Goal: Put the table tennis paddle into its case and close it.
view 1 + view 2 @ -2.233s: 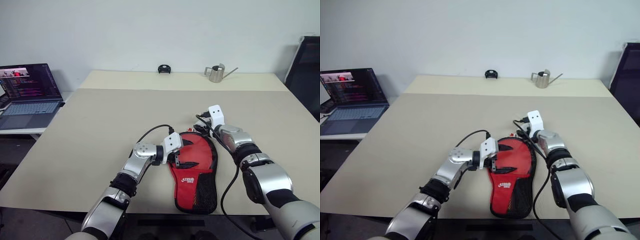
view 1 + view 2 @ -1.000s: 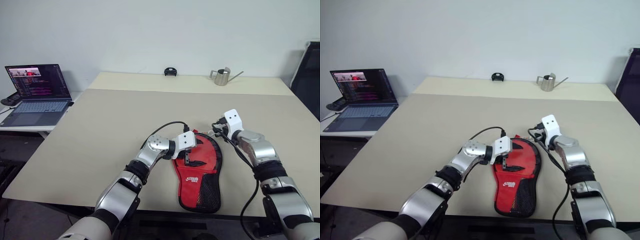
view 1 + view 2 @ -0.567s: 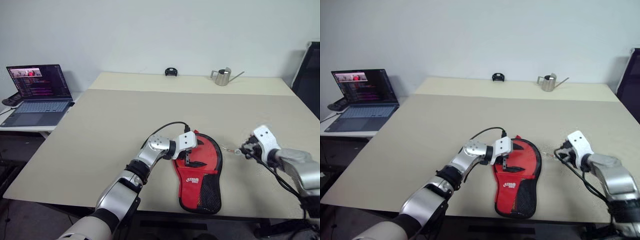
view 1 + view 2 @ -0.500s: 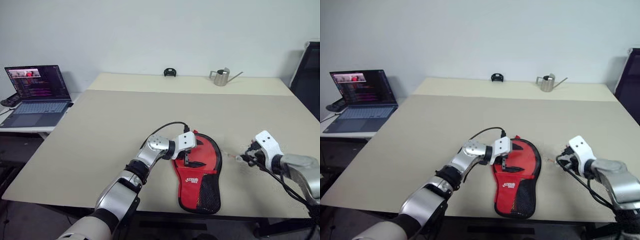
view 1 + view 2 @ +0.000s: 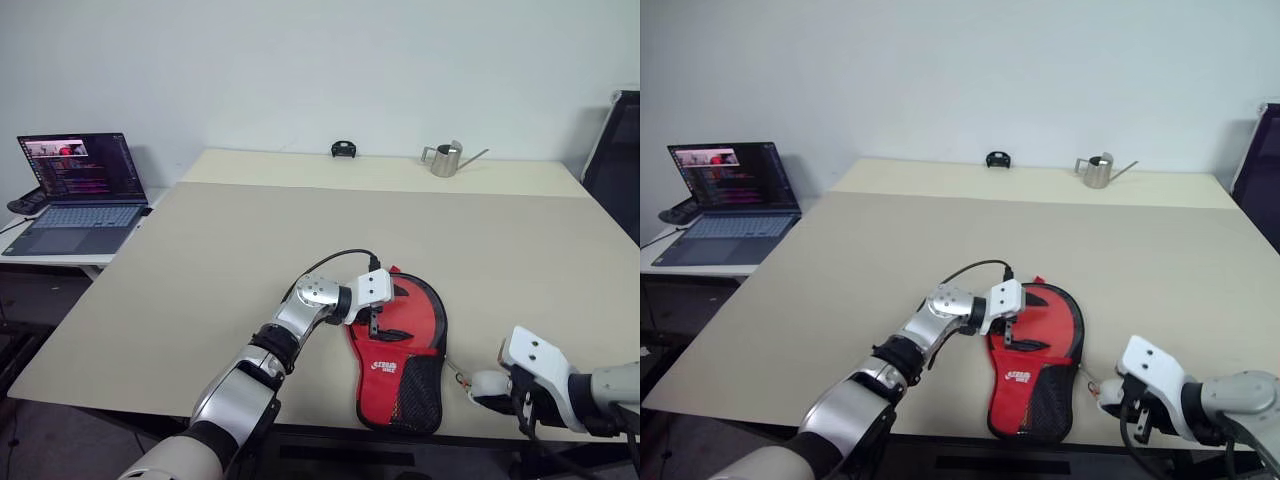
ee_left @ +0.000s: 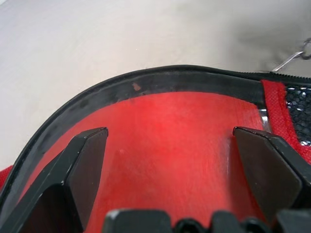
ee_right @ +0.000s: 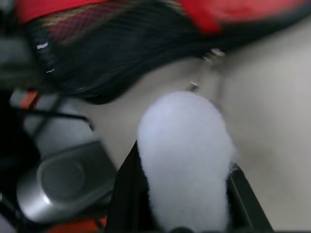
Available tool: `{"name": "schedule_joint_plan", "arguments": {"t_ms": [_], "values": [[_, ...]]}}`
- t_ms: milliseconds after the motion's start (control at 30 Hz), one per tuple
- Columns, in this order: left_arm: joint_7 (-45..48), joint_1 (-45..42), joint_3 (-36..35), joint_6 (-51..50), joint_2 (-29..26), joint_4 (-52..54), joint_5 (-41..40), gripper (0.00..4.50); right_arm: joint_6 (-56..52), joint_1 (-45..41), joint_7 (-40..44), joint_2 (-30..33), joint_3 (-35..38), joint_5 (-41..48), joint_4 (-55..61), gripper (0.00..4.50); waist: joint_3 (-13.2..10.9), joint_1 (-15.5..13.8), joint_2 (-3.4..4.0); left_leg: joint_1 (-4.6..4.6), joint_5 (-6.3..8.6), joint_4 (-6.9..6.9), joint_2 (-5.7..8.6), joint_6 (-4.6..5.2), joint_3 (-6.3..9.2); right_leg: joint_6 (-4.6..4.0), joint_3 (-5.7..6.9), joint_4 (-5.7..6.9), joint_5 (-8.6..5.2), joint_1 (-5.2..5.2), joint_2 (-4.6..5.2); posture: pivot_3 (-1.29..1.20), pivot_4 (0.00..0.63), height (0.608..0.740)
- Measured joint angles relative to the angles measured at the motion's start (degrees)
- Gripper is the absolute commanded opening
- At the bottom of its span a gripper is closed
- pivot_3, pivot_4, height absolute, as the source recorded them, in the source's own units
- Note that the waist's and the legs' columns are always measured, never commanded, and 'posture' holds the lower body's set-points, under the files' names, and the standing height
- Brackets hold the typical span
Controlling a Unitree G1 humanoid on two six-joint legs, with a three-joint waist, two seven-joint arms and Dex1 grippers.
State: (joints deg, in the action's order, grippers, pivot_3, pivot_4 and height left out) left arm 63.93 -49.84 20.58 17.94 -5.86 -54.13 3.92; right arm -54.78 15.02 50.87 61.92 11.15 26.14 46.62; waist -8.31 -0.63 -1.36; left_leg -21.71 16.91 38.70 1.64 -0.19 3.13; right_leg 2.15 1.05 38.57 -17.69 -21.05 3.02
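Right gripper (image 5: 487, 387) sits at about four o'clock on the table (image 5: 230, 260), near the front edge; its two black fingers are closed on the white pompom charm (image 7: 183, 155) — the wrist view shows the fluffy ball pinched between them, with a thin metal link running from it toward the black mesh end of the case (image 5: 400, 345); the link is stretched out from the case's right side at roughly its lower third. Left gripper (image 5: 373, 318) rests over the round upper part of the case, at about six o'clock on the table, pointing toward the robot's right; its jaws stand spread wide, and the fingers (image 6: 85, 162) lie on either side of a red surface bordered by a black rim, not squeezing it. Whether that red surface is the fabric or the table tennis paddle I cannot tell; the paddle itself is not clearly made out. The case lies flat, red side with white logo up, round end away from the robot, narrow mesh end toward the front edge; a small metal watering can (image 5: 446, 159) stands at one o'clock, a small black object (image 5: 344, 150) at twelve, and an open laptop (image 5: 70, 195) on a side table at ten.
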Motion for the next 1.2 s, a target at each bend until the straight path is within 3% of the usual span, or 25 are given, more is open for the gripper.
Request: {"name": "schedule_joint_plan", "arguments": {"t_ms": [167, 400, 833, 1200], "values": [[0.7, 0.2, 0.2, 0.0, 0.7, 0.0, 0.0, 4.5, 6.9, 5.8, 1.5, 3.9, -0.5, -1.2, 2.6, 0.51, 0.1, -0.9, -0.09, -0.02, 0.11, 0.01, 0.04, 0.09, 0.02, 0.08, 0.03, -0.13, -0.05, 0.08, 0.02, 0.0, 0.15, 0.74], [0.5, 0.6, 0.5, 0.0, 0.7, -0.1, 0.0, 4.5, 11.1, 6.3, 2.1, 4.8, -8.5, -2.6, 2.8, 0.51, 0.2, -0.7, -0.1, 0.56, 0.43, -0.04, -0.01, 0.33, 0.23, 0.1, 0.22, -0.82, -0.07, 1.02, 0.03, 0.0, 0.15, 0.74], [0.3, 0.7, 0.5, 0.2, 0.7, -0.1, 0.6, 4.5, 9.4, 11.3, 6.3, 6.9, -4.0, 6.2, 9.5, 0.51, 0.2, -0.7, -0.21, 0.9, 0.47, -0.23, -0.05, 0.33, 0.22, 0.12, 0.23, -0.97, -0.1, 1.37, 0.04, 0.0, 0.15, 0.74], [0.2, 0.7, 0.6, 0.3, 0.9, -0.1, 0.7, 4.5, 17.4, 8.1, 2.3, 12.8, -17.5, 3.7, 9.5, 0.51, 0.5, -0.7, -0.22, 0.93, 0.46, -0.55, -0.06, 0.3, 0.25, 0.14, 0.29, -1.41, -0.09, 1.43, 0.05, 0.0, 0.15, 0.74]]}}
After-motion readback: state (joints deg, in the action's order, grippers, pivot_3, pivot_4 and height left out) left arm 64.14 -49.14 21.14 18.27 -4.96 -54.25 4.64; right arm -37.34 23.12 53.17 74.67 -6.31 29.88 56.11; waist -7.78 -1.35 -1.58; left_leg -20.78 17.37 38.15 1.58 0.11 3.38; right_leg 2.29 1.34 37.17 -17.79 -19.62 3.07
